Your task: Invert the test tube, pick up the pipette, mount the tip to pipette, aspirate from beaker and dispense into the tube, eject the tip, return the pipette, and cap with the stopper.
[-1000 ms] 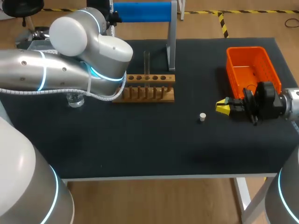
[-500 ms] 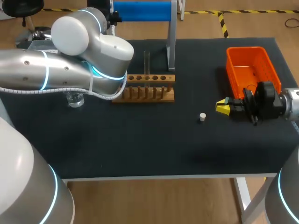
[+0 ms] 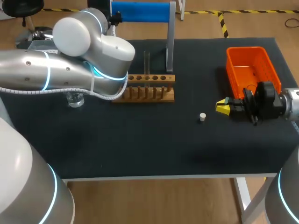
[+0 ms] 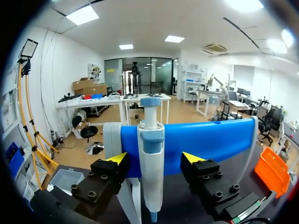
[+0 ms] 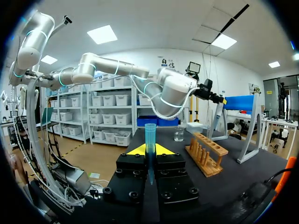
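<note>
Black tabletop (image 3: 140, 149), nearest: right gripper (image 3: 223, 108) raised and level beside white stopper (image 3: 202, 117), clamped on upright test tube (image 5: 150, 137). Farther back, left arm (image 3: 70, 74) over wooden rack (image 3: 149, 88), left gripper (image 4: 155, 158) spread wide around pipette (image 4: 151, 186) hanging on blue stand (image 4: 210, 140).

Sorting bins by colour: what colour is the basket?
The basket is orange, clearest in the head view.
</note>
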Available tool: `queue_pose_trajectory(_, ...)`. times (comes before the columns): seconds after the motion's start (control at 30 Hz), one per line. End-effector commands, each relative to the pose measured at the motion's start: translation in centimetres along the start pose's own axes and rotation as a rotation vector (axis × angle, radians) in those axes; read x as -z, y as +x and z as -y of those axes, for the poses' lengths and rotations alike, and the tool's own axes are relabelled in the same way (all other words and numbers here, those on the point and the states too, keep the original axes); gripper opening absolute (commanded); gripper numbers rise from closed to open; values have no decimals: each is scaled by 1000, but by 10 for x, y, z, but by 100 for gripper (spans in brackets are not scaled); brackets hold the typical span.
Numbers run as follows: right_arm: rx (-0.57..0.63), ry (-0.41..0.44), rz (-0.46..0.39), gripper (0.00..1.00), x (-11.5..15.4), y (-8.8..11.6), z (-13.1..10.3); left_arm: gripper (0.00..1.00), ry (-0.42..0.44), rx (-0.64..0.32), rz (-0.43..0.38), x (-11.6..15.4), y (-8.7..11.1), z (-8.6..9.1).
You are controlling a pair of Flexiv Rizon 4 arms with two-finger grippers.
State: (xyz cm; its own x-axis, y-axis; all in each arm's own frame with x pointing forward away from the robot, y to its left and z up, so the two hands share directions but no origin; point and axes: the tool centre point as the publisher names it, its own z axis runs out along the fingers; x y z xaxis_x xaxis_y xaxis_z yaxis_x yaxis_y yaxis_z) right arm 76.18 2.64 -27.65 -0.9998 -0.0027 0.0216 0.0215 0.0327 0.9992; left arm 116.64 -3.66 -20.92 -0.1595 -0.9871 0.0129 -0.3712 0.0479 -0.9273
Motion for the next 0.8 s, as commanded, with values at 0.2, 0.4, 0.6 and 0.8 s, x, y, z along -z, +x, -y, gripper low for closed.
queue_pose_trajectory(0.2,1,0,1,0,0,1,0,48,6,8,28,0,3,-3)
queue_pose_trajectory(0.4,1,0,1,0,0,1,0,48,3,9,35,0,5,-3)
queue_pose_trajectory(0.6,1,0,1,0,0,1,0,36,-2,11,42,-2,4,-4)
queue_pose_trajectory(0.8,1,0,1,0,0,1,0,13,-6,14,49,-2,3,-6)
